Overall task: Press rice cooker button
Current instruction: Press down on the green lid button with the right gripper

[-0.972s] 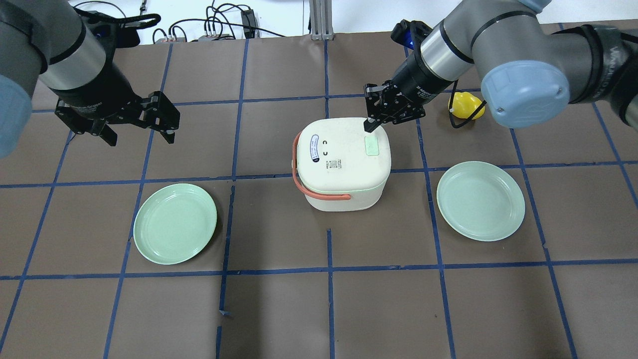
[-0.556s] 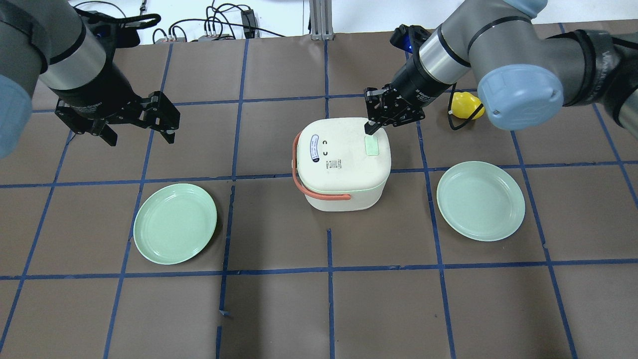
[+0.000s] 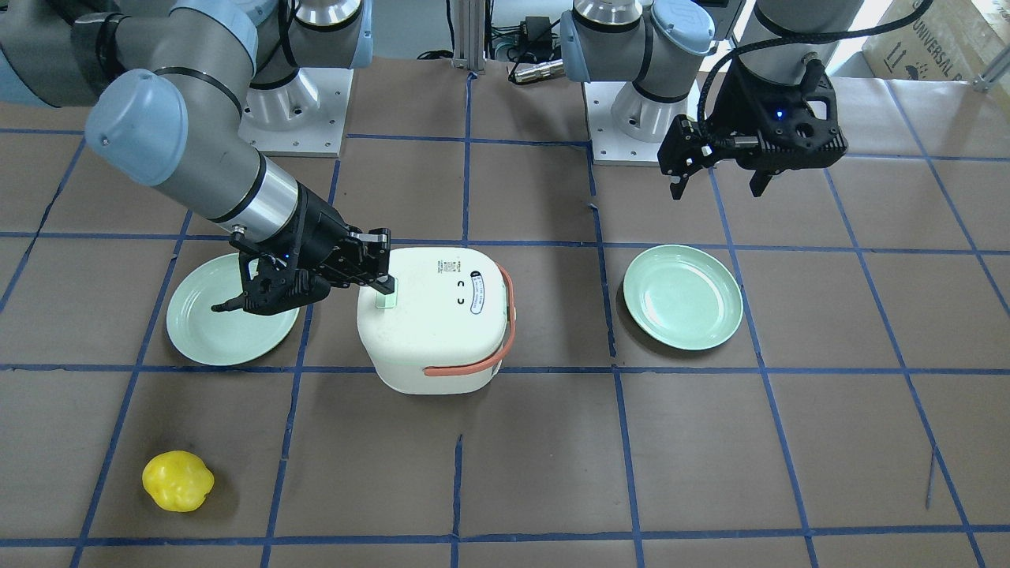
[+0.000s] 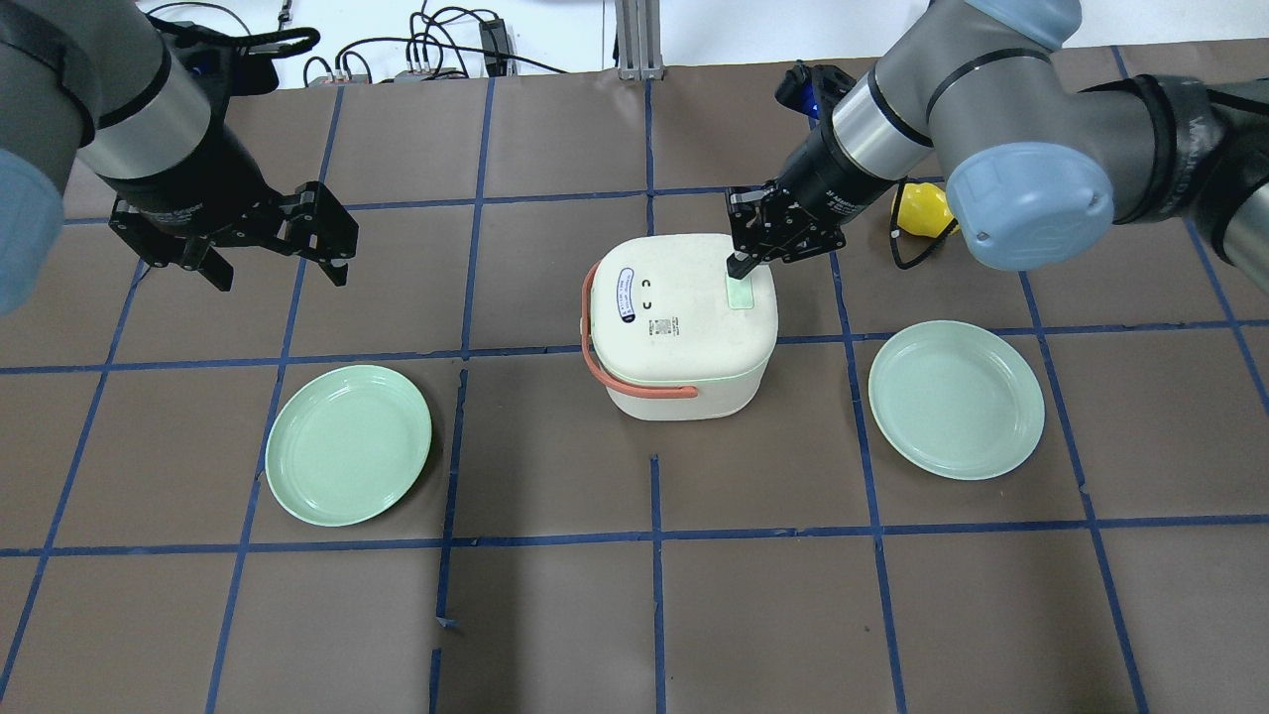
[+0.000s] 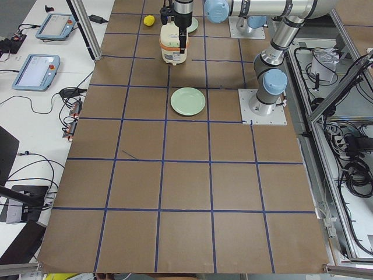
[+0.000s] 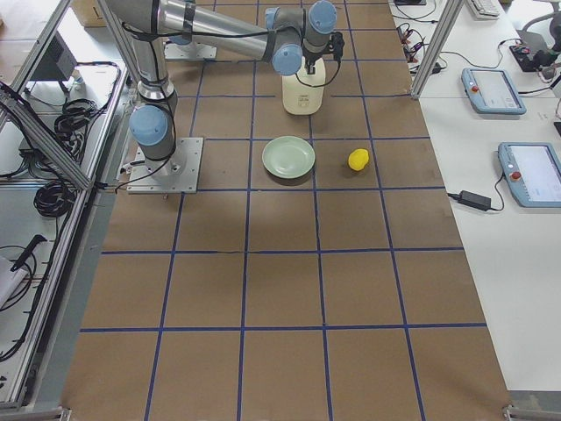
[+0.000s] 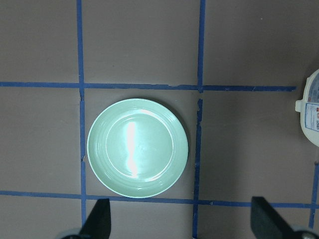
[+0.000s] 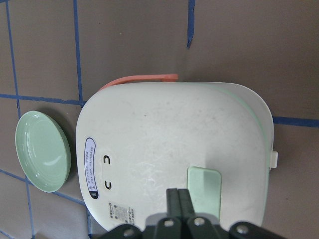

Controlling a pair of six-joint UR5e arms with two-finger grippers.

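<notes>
Leftmost, toward the table's left edge, the left gripper (image 4: 278, 266) hangs idle with its fingers spread wide. Midway between the left and right edges stands the rice cooker (image 4: 679, 337). The right gripper (image 4: 737, 264), fingers pressed together, sits at the far end of its green button (image 4: 740, 294); contact is unclear. This looks like the pressing step, and the next move calls for a short, straight push down.

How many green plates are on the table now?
2. The left plate lies left of the rice cooker; the right plate lies right of it. None seems hidden.
</notes>
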